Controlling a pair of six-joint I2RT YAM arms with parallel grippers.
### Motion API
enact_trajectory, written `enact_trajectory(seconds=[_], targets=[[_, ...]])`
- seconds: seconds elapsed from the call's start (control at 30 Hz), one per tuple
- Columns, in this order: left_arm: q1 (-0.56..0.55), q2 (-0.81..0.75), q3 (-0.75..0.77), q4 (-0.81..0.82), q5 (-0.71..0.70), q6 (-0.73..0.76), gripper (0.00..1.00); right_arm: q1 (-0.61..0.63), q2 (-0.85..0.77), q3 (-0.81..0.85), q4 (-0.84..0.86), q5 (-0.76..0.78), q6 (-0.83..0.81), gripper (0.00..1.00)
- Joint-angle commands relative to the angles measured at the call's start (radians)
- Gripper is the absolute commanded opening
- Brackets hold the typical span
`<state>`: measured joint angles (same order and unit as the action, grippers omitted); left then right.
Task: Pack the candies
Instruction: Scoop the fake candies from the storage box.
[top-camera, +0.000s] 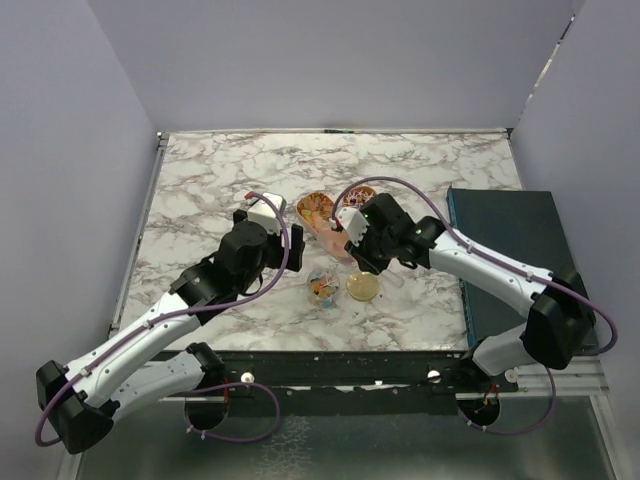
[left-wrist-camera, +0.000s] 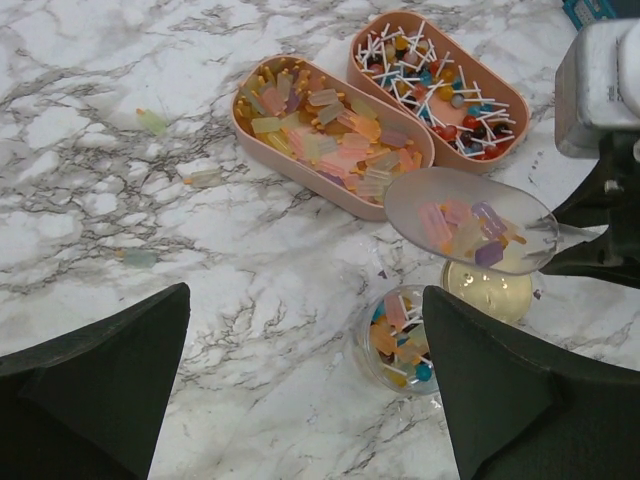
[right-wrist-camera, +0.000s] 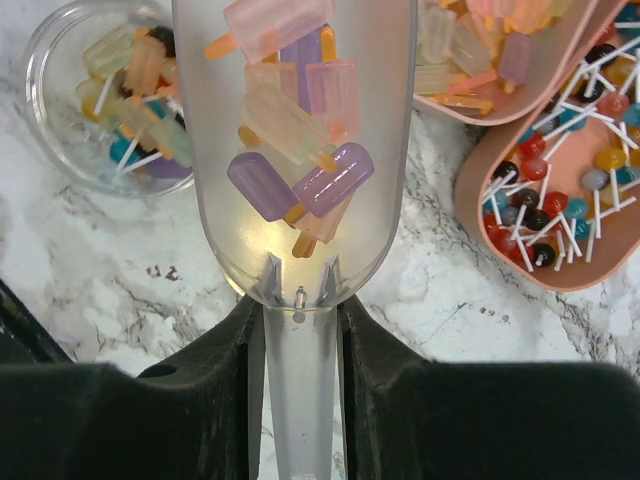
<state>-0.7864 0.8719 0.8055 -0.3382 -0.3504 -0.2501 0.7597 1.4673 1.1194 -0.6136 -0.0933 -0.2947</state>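
Observation:
My right gripper (right-wrist-camera: 298, 310) is shut on the handle of a clear plastic scoop (right-wrist-camera: 295, 200). The scoop holds several pastel popsicle-shaped candies (right-wrist-camera: 300, 130) and hangs level over the gold lid (left-wrist-camera: 490, 292), beside a small clear jar (left-wrist-camera: 400, 340). The jar is partly filled with mixed candies. In the top view the scoop (top-camera: 335, 245) lies between the trays and the jar (top-camera: 322, 287). My left gripper (left-wrist-camera: 305, 300) stands open high over the marble, nothing between its fingers.
Two oval pink trays stand behind: one (left-wrist-camera: 300, 178) of popsicle candies, one (left-wrist-camera: 355, 65) of lollipop candies. A few loose candies (left-wrist-camera: 152, 122) lie on the marble to the left. A dark teal box (top-camera: 515, 250) fills the table's right side.

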Motion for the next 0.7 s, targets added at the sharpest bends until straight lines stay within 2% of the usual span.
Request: enact_trajectory(seconds=[0.0, 0.27, 0.67], targets=[[0.005, 0.028, -0.008, 0.013, 0.092, 0.006, 0.99, 0.039, -0.059, -0.046, 0.023, -0.054, -0.111, 0.01], [0.005, 0.081, -0.003, 0.010, 0.148, 0.012, 0.99, 0.085, -0.149, -0.110, 0.048, -0.091, -0.202, 0.00], [0.005, 0.118, 0.001, 0.002, 0.182, 0.013, 0.99, 0.111, -0.258, -0.134, 0.071, -0.108, -0.218, 0.01]])
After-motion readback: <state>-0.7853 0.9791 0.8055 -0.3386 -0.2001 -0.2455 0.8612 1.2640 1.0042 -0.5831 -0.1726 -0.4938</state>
